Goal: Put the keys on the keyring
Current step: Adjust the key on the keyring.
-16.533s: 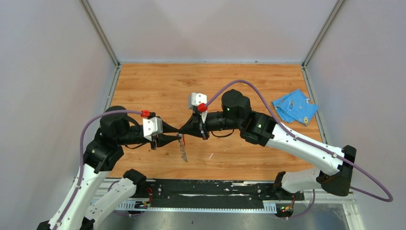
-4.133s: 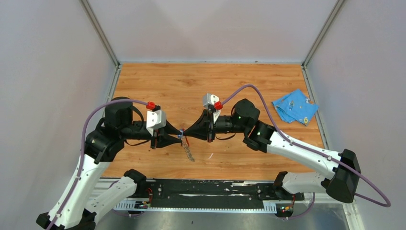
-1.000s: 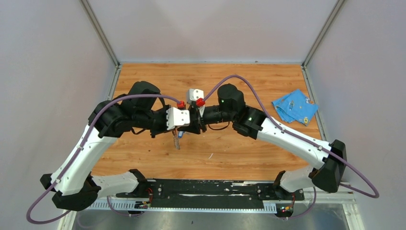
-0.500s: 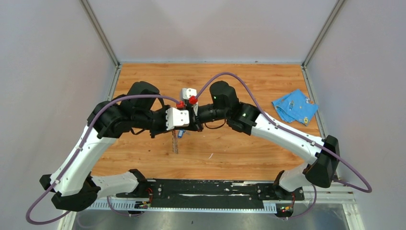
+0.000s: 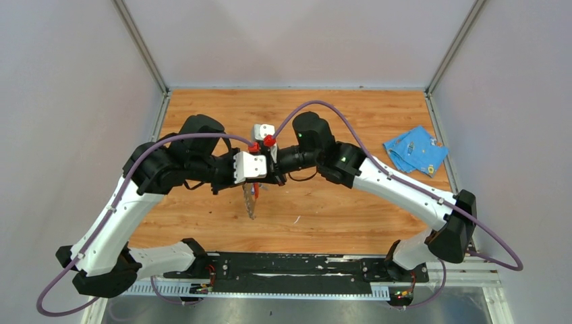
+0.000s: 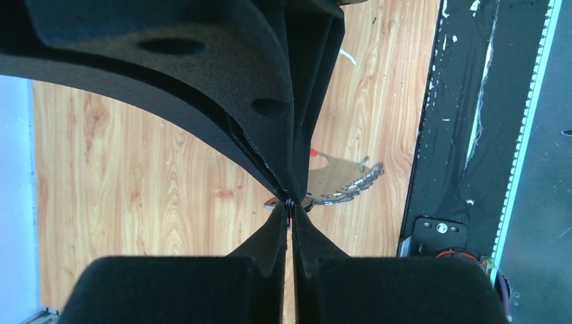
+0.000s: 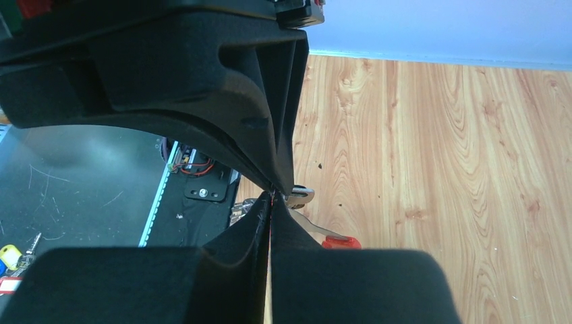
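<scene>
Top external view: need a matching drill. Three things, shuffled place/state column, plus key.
Things:
1. keyring
2. blue cloth
3. left gripper

Place or state:
A. lies crumpled near the right edge of the table, away from both arms
B. shut, tip to tip with the right gripper above mid-table
C. dangles in the air just below where the fingertips meet

Pairs: 1-C, 2-A, 3-B
</scene>
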Motion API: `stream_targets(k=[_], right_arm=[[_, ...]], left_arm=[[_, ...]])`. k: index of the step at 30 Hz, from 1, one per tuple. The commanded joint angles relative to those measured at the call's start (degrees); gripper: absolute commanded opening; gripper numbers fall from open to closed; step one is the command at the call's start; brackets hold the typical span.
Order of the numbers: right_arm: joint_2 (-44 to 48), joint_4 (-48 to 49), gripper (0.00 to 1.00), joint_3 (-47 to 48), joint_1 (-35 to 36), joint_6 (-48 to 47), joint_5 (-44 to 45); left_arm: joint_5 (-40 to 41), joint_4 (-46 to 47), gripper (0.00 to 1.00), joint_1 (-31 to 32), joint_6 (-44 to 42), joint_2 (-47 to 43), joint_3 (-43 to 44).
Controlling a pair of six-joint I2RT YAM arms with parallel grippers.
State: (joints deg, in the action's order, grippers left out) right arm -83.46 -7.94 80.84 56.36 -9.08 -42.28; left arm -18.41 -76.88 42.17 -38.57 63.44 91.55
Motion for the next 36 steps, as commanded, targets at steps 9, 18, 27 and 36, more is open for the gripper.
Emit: stream_targets(k=[9, 18, 27, 36], right_arm=[[9.9, 27.3, 0.00, -17.0, -1.7, 12.8, 6.5], [13.8, 37.3, 0.00, -24.3, -2.3, 20.9, 4.0], [15.8, 40.4, 0.00, -27.4, -2.3, 24.0, 3.2], [15.9, 39.8, 0.00, -27.2, -2.4, 23.9, 1.9]], left_arm=[[-4.5, -0.8, 0.40, 0.5, -1.1, -3.4, 0.9], [-2.8, 6.5, 0.55, 0.5, -2.0, -7.5, -7.3], [-6.8, 16.8, 0.51, 0.5, 4.1, -9.9, -9.6], [-12.8, 16.8, 0.41, 0.5, 1.6, -12.3, -12.4]])
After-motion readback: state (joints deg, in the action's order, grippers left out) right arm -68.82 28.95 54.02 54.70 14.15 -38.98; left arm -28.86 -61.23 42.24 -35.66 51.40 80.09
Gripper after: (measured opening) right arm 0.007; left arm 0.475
